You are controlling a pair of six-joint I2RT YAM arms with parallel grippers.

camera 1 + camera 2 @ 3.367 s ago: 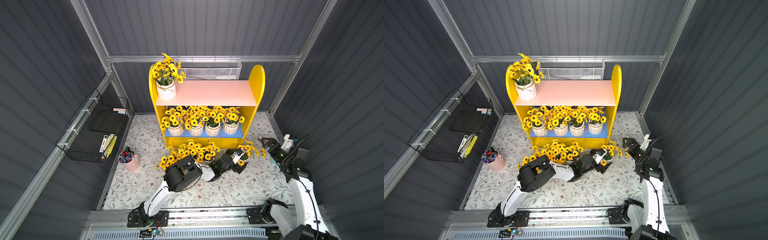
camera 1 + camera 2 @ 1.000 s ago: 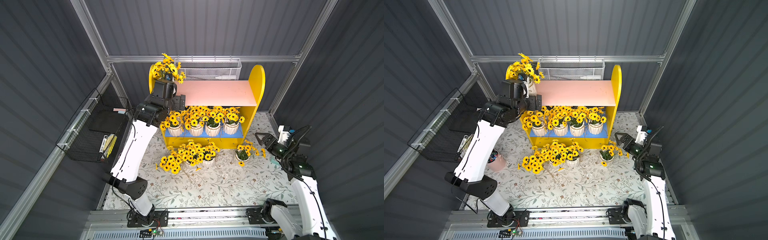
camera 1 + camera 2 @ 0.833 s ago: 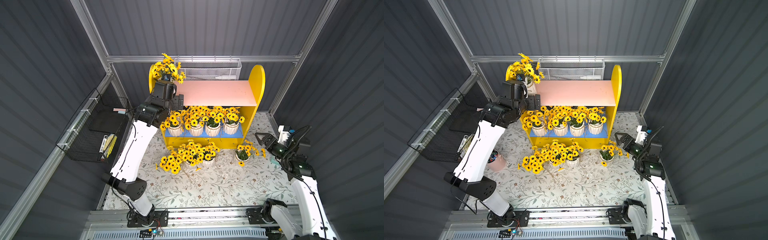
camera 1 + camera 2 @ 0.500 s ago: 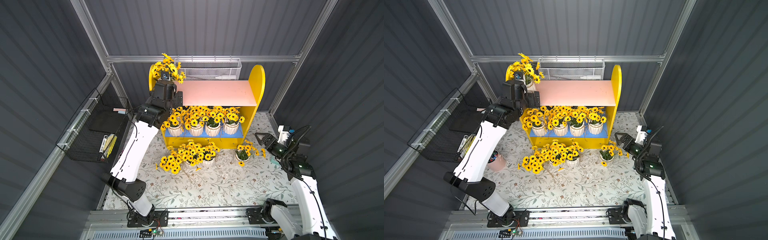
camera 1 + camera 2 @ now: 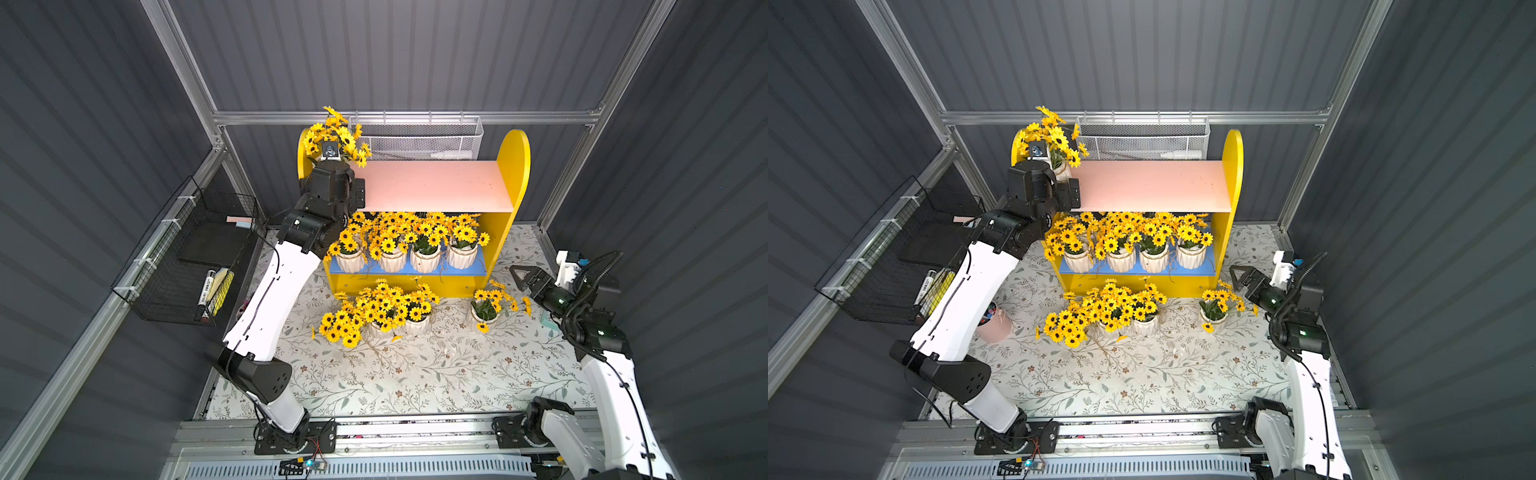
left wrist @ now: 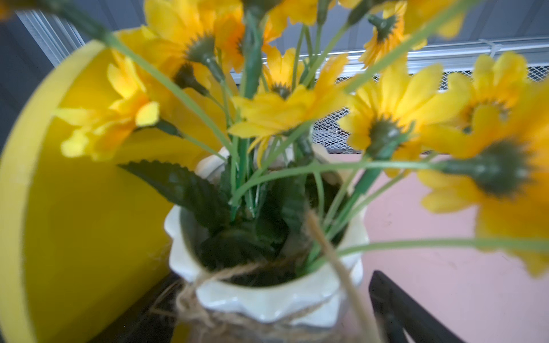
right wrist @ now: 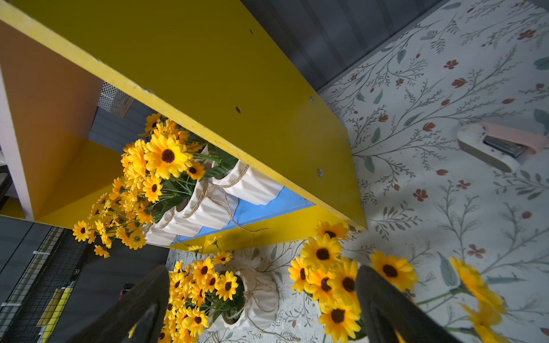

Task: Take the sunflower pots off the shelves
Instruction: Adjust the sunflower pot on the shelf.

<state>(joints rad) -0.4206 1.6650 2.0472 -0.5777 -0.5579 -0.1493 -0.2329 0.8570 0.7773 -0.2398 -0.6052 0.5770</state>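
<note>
Floral mat (image 5: 415,374), dark ribbed walls (image 5: 415,54); the marker (image 5: 206,286) in the black wire basket (image 5: 166,266) bears print too small to read. The left gripper (image 6: 269,285), down by the mat seconds ago, is now up at the shelves (image 5: 513,166), jaws spread astride one sunflower pot (image 6: 267,303) on the pink board (image 5: 432,187). Four pots (image 5: 426,259) sit on the blue board (image 5: 476,268) below it; three stand on the mat, one just ahead of the empty, wide-open right gripper (image 5: 521,276).
</note>
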